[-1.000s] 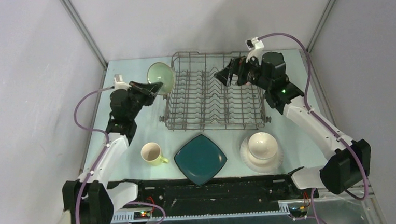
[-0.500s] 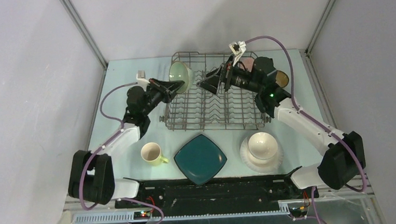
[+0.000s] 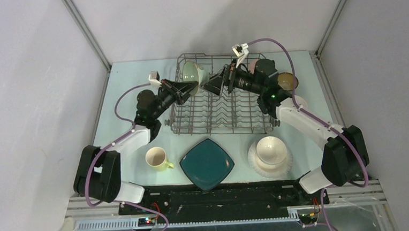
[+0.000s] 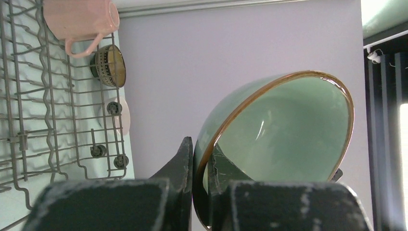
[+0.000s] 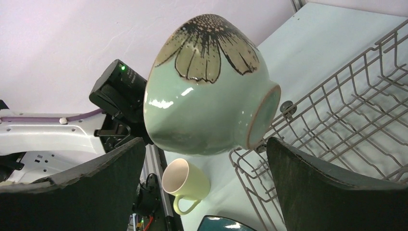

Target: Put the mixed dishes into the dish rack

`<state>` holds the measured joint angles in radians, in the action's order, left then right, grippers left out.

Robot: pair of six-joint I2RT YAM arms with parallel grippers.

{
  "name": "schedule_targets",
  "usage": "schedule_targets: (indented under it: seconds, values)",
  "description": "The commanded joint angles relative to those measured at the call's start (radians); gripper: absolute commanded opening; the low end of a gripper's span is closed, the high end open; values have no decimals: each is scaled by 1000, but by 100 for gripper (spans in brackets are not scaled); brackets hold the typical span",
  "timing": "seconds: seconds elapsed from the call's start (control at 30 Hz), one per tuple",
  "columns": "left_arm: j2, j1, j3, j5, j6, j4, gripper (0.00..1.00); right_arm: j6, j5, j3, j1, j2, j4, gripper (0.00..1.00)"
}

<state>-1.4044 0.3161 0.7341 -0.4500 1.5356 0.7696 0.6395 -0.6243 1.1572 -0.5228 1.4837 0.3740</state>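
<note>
Now the left gripper (image 4: 200, 143) is pinched on the rim of the pale green bowl (image 5: 202, 101), one finger inside the wall and one outside. A second ago it held the bowl out to the left of the dish rack (image 3: 221, 112); it has since carried the bowl inward, so the rack's far-left corner now lies below the bowl. The bowl hangs tilted and clear of the tines. Opposite, the right gripper (image 5: 206, 142) has swung across from the rack's far right. Its fingers are spread wide to either side of the bowl without touching it. Beyond the bowl, the pink mug (image 4: 79, 19) lies at the rack's far side, with the brown bowl (image 4: 109, 66) outside the wire. Nearer the arm bases, the yellow-green mug (image 3: 157, 158), teal plate (image 3: 207, 164) and white bowl (image 3: 271, 149) remain on the table. Judged from this, a hand-over or steadied placement is imminent, and most of the loading is still undone.
</note>
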Motion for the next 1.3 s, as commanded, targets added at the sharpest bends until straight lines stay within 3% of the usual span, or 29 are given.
schedule_targets:
  seconds: [0.0,0.47,0.6,0.73,0.9,1.03,1.1,1.23,1.27]
  values:
    - [-12,23,53,-20,64,156,0,7,12,5,-6,0,73,100]
    - [-22,41,68,6,34,125,0,1,45,6,-25,4,60,99]
    - [-5,54,70,19,-4,81,0,11,76,7,-27,5,47,94]
    - [18,59,64,38,-41,48,0,15,112,6,-29,1,28,71]
    - [80,68,64,86,-149,-58,0,6,120,6,-29,-2,7,55]
    - [124,70,79,99,-203,-149,5,5,119,5,-22,-13,-3,26]
    - [134,71,82,101,-219,-169,17,8,117,5,-14,-19,-5,14]
    - [165,70,91,126,-278,-235,46,9,128,4,3,-33,-25,12]
    - [171,68,94,141,-307,-274,48,8,132,5,8,-39,-39,12]
